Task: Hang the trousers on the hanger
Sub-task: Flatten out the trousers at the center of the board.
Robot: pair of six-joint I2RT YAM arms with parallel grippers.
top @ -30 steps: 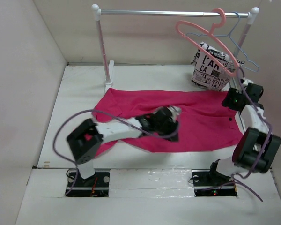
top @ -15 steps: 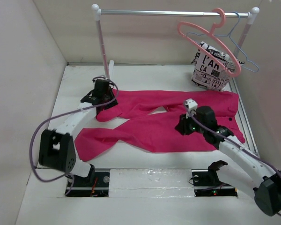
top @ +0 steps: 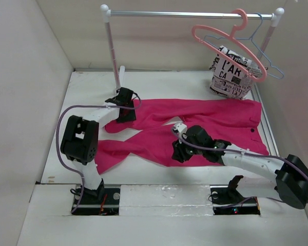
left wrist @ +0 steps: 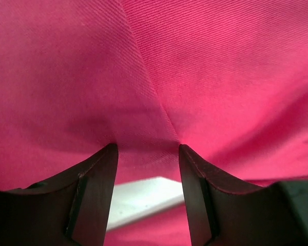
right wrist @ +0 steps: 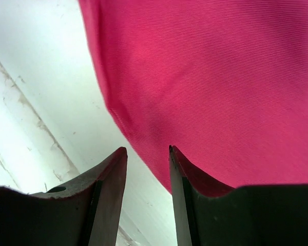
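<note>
Soft, fine-ribbed trousers (left wrist: 205, 66) crease at my left gripper (left wrist: 147, 147), fingers half-parted; my right gripper (right wrist: 147, 149), narrowly parted, meets their curved edge.

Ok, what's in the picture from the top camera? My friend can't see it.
Magenta-pink trousers lie on a white table, with the left gripper down on the far leg and the right gripper at the near leg's edge. A salmon-pink hanger hangs empty on the rail behind.

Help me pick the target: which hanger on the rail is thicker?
The salmon-pink hanger, chunky plastic, left of the thin light-blue wire hanger.
</note>
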